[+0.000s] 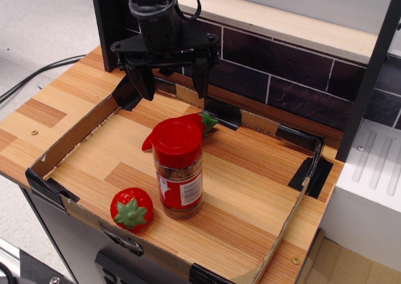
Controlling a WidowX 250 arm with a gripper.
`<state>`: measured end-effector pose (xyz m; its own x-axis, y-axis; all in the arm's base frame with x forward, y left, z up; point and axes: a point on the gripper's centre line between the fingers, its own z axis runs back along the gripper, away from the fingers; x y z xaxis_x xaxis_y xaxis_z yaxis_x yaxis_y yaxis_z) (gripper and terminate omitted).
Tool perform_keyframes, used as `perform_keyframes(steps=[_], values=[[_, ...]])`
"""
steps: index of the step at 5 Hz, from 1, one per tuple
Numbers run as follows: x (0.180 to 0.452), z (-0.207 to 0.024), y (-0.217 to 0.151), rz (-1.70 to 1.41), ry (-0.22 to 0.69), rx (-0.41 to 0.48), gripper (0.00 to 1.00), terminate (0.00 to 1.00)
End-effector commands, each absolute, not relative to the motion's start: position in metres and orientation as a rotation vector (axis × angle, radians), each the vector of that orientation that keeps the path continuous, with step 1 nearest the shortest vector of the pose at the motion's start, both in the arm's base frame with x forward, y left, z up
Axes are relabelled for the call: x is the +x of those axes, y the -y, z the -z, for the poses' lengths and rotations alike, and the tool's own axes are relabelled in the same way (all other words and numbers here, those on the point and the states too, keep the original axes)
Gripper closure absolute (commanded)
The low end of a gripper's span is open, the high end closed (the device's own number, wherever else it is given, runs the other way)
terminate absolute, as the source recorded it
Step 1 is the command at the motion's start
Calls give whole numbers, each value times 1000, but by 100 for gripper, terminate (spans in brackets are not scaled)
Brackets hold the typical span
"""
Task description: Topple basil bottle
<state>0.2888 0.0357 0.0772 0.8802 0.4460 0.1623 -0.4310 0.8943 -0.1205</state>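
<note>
The basil bottle [179,168] stands upright near the middle of the wooden tray. It is a clear jar with a wide red cap, a red-and-white label and brownish contents. My gripper [172,83] hangs open and empty above the tray's back left part, behind and above the bottle, well apart from it. Its two black fingers [143,81] point down.
A red toy strawberry [131,209] lies at the front left of the bottle. A red toy chili pepper [203,122] lies just behind the bottle, partly hidden by it. Low cardboard walls [69,140] edge the tray. A dark tiled back wall [276,71] stands behind.
</note>
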Motion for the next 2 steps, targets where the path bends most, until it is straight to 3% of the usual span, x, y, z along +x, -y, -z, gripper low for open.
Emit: perform_keyframes(steps=[1,2], values=[[289,-77,-36,-457,188,-82,0,0],[277,-85,-14,-429,187,-101,0,0]])
